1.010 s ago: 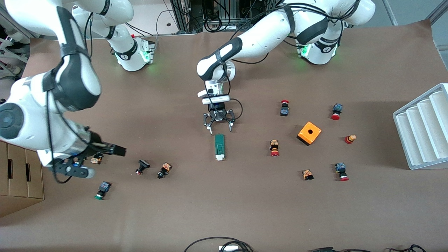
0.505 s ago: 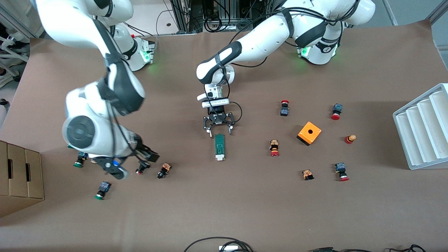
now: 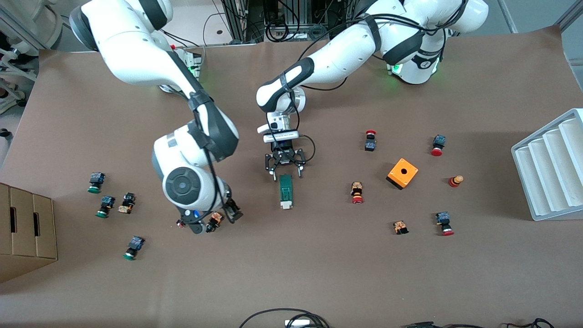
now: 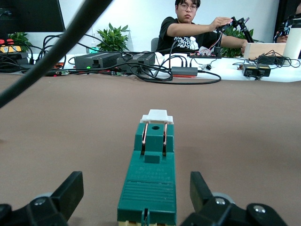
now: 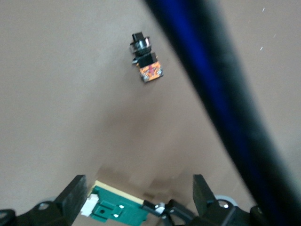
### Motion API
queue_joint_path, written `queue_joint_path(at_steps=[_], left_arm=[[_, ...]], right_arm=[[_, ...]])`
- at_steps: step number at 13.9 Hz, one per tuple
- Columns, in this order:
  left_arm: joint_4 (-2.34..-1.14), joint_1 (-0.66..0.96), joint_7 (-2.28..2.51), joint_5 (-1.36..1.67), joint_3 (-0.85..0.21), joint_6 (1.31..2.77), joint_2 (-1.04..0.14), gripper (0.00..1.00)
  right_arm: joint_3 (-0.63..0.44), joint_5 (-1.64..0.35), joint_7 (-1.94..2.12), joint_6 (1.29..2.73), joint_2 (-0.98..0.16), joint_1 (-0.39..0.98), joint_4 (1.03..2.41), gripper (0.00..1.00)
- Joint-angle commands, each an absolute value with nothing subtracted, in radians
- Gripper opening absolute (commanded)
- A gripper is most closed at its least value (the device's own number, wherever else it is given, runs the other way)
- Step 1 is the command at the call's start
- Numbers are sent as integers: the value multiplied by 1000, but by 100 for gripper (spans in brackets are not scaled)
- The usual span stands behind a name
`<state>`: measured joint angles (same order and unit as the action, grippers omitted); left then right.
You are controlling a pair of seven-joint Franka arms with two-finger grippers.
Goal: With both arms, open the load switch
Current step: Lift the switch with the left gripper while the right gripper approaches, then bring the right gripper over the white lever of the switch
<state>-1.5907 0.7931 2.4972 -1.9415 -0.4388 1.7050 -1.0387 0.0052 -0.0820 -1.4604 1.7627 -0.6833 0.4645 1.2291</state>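
Both end effectors spread wide, nothing gripped yet.
Left end effector (image 3: 285, 171) straddles the load switch (image 3: 286, 191); right end effector (image 3: 214, 218), beside it, could knock that loose switch askew.

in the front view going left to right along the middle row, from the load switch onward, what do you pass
load switch → red push button → orange box → small red-and-tan button → white tray

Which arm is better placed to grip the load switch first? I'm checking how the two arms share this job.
The left. The left gripper is open, with its fingers either side of the load switch end. The right gripper is open too, but sits over a small push button, toward the right arm's end.
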Motion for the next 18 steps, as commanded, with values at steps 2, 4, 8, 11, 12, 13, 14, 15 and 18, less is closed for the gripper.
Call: queue_joint_path(at_steps=[2,4,8,11,12,13,14,15,18], left_arm=[[-1562,801,2493,-1989,-408,1703,-1063,100],[-1540,802,2487,-2005,-408,1704,-1075,100],[-1494,805,2485,-2006,-407,1729,-1091,100],[-1491,807,2485,-2006,-407,1732,-1094,100],[-1490,807,2485,-2008,-407,1732,-1098,100],[-1483,808,2485,-2011,-407,1732,-1110,100],[-1468,810,2485,-2013,-407,1732,-1123,100],[-1454,814,2484,-2011,-407,1732,-1132,100],[-1439,821,2441,-2010,-403,1732,-1140,100]], right_arm=[[3,-83,-1641,1831,-750,517,1144,100],[2,-113,-1704,1858,-800,535,1112,100],[2,-115,-1873,1957,-871,564,1069,100],[0,-115,-1919,1980,-887,590,1069,100],[-5,-115,-1924,1980,-890,600,1069,100],[-8,-115,-1924,1980,-890,603,1069,100],[-11,-115,-1924,1979,-890,609,1069,100],[-14,-115,-1925,1979,-891,615,1069,100],[-31,-115,-1947,1979,-916,635,1046,100]])
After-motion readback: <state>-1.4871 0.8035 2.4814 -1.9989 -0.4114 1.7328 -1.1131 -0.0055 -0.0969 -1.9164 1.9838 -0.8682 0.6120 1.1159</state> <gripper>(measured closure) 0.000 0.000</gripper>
